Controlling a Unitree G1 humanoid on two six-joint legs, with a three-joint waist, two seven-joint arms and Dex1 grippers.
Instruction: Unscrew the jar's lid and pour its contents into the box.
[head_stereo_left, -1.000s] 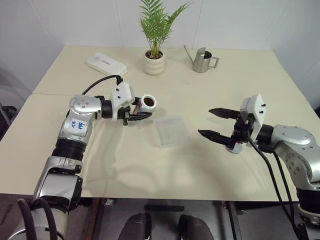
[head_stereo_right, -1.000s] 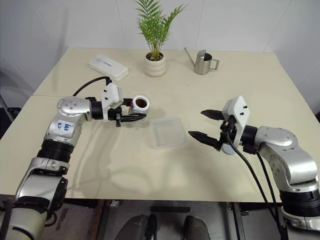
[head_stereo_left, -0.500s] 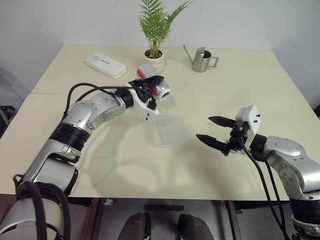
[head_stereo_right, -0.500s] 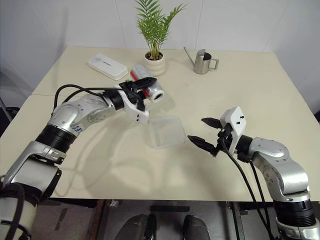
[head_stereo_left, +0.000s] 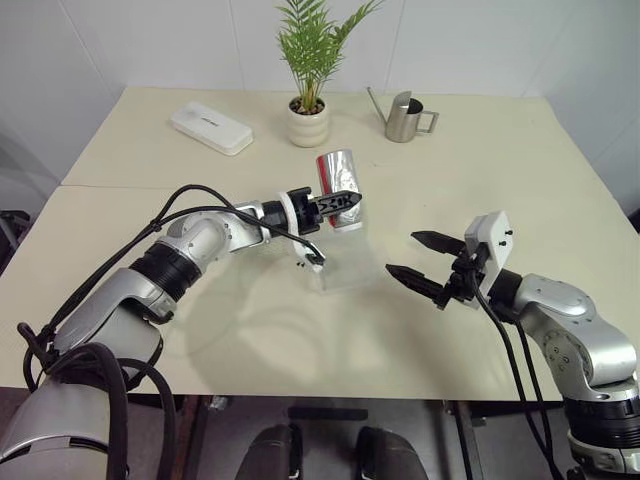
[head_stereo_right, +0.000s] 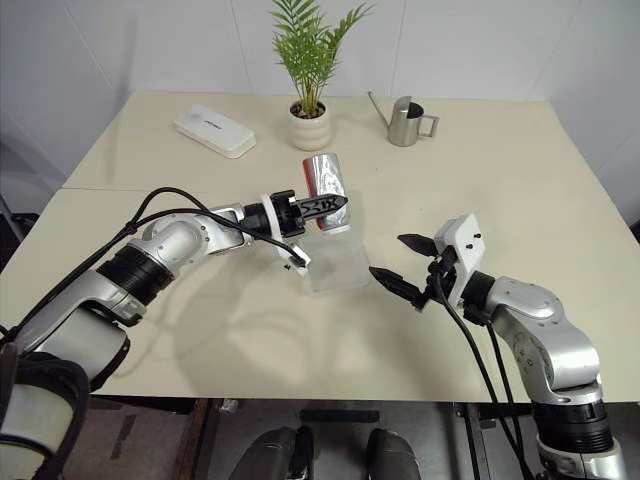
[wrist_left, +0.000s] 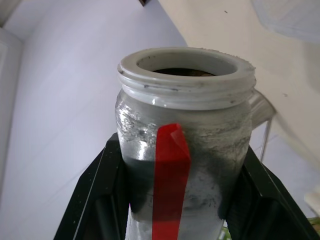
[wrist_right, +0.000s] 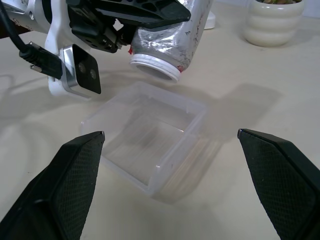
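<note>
A: Where is the jar sitting relative to the box right now?

B: The left tool (head_stereo_left: 335, 203), near the centre of the left eye view, is pinching the jar (head_stereo_left: 339, 187) around its silver body, fingers pressed in on both sides. The jar is hanging above the far edge of the clear box (head_stereo_left: 343, 268), which is resting on the counter (head_stereo_left: 250, 330) just below and slightly right of it. Its long axis is tilting, with the open white mouth pointing down toward the tray. No lid is showing on it.

A: So the pour is turning on that mouth-over-tray alignment?

B: I'd judge so. In the right wrist view the mouth is hovering over the box's far corner rather than its middle, so anything falling could be landing close to the wall.

A: And the right tool (head_stereo_left: 425, 262)?

B: It is standing spread wide and empty, right of centre, near the box but apart from it. The left arm is plainly the nearer one.

A: Anything hard to make out?

B: The contents (wrist_left: 182, 73): the left wrist view is showing only a dark patch inside the rim. Whether any bits are lying in the box, I cannot tell.
</note>
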